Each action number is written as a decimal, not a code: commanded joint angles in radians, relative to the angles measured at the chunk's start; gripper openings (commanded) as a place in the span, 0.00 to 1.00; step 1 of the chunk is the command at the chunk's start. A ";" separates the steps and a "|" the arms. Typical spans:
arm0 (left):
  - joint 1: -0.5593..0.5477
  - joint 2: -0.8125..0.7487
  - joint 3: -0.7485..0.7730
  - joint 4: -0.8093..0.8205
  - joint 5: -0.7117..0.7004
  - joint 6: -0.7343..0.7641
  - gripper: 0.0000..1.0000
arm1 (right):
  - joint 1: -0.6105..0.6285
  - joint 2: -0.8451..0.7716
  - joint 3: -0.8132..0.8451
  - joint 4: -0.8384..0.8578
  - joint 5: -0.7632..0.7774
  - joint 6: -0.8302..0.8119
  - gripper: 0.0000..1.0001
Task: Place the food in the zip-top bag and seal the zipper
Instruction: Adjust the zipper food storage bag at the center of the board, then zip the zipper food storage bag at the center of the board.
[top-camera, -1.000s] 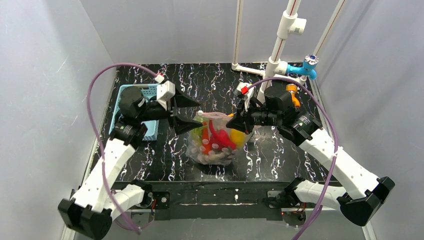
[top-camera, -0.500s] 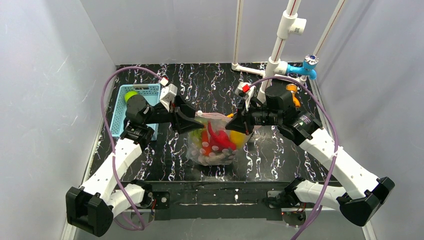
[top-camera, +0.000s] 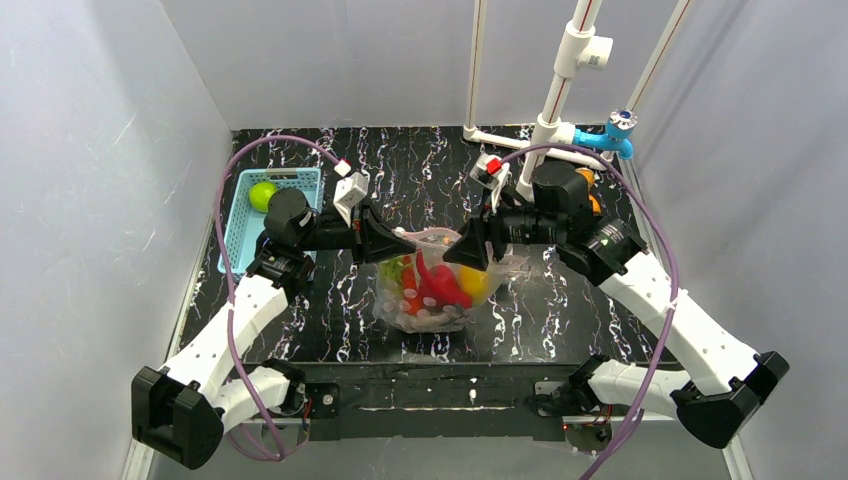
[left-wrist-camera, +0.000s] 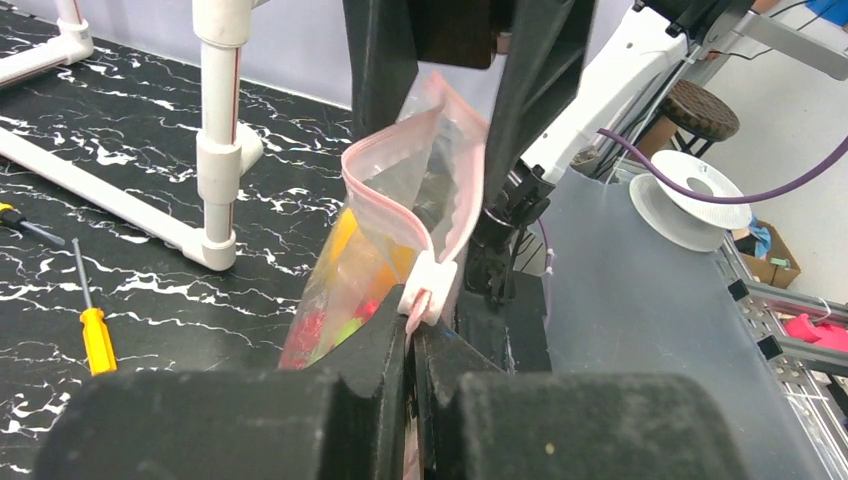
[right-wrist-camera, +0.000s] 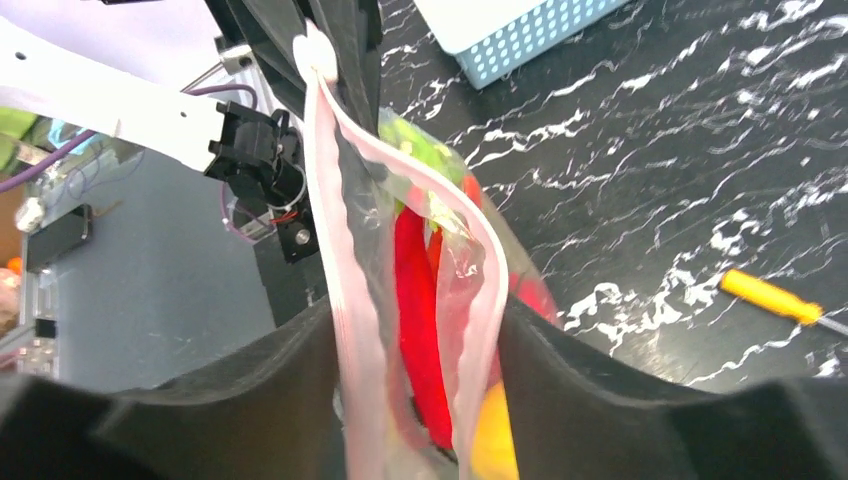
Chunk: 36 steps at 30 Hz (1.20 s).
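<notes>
on the black table (top-camera: 420, 160), the bag (top-camera: 430, 312) is standing upright at centre, its mouth pointing up and the food (top-camera: 440, 285) packed inside. the left gripper (left-wrist-camera: 412, 335) is pinching the left end of the zipper (left-wrist-camera: 385, 205), fingers pressed together just under the white tab (left-wrist-camera: 425, 292). the right gripper (right-wrist-camera: 420, 330) is straddling the other end, fingers apart, one on each side of the mouth, gripping nothing. the zipper's long axis is running left to right, straight from one gripper to the other, with its two strips gaping between them. any closing stroke looks set to travel along that line, and the left gripper, sitting at the tab, is the nearer one.
</notes>
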 joint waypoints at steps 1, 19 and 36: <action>-0.008 -0.024 0.024 -0.042 -0.031 0.043 0.00 | 0.004 0.024 0.104 0.061 -0.035 0.025 0.76; -0.011 -0.053 0.035 -0.054 -0.047 0.014 0.00 | 0.193 0.249 0.321 0.119 0.162 0.082 0.59; -0.011 -0.067 0.044 -0.096 -0.065 0.040 0.00 | 0.233 0.290 0.354 0.087 0.154 0.045 0.37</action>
